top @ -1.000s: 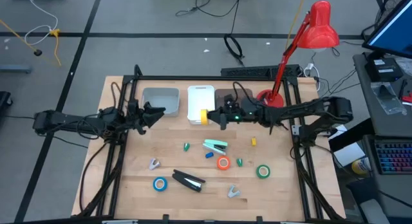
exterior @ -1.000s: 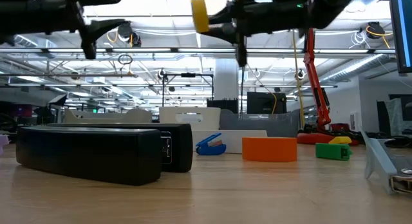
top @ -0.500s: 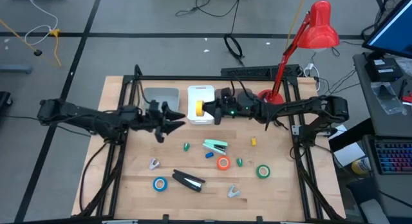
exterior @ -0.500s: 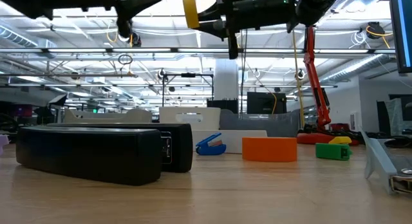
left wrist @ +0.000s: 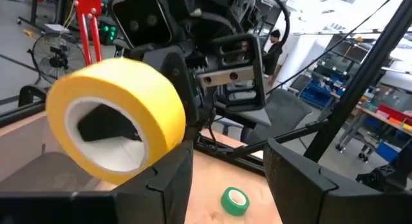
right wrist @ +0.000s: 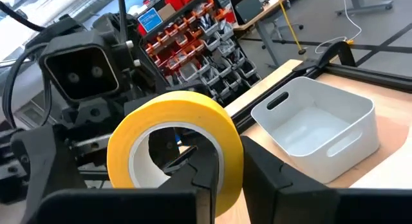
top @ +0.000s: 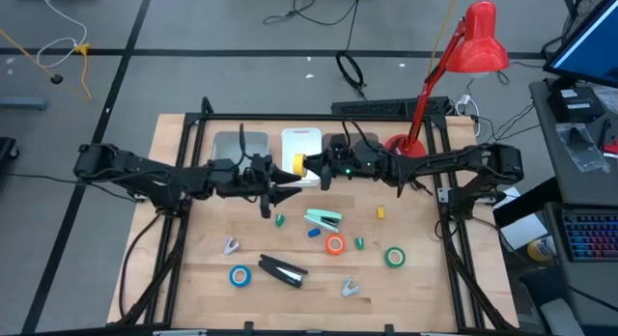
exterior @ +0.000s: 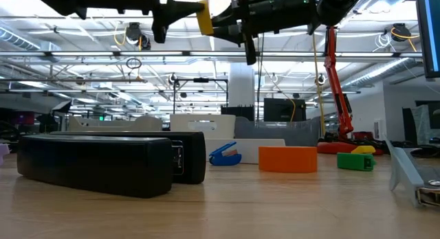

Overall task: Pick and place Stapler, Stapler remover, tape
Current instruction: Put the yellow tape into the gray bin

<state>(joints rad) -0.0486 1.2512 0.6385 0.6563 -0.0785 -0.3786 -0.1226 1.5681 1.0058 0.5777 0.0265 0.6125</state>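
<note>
reaching in, the left hand (top: 287, 191) (open) has neared the right hand (top: 307, 166) gripping yellow tape (top: 298, 163).

The two grippers meet nose to nose above the white bin (top: 301, 143), the right gripper (top: 307, 166) pinching the yellow tape (top: 298, 164) and the left gripper (top: 286, 189) spread wide at its 8 o'clock, blocking that airspace. Bare wood (top: 208, 235) lies free at 7 o'clock.
</note>
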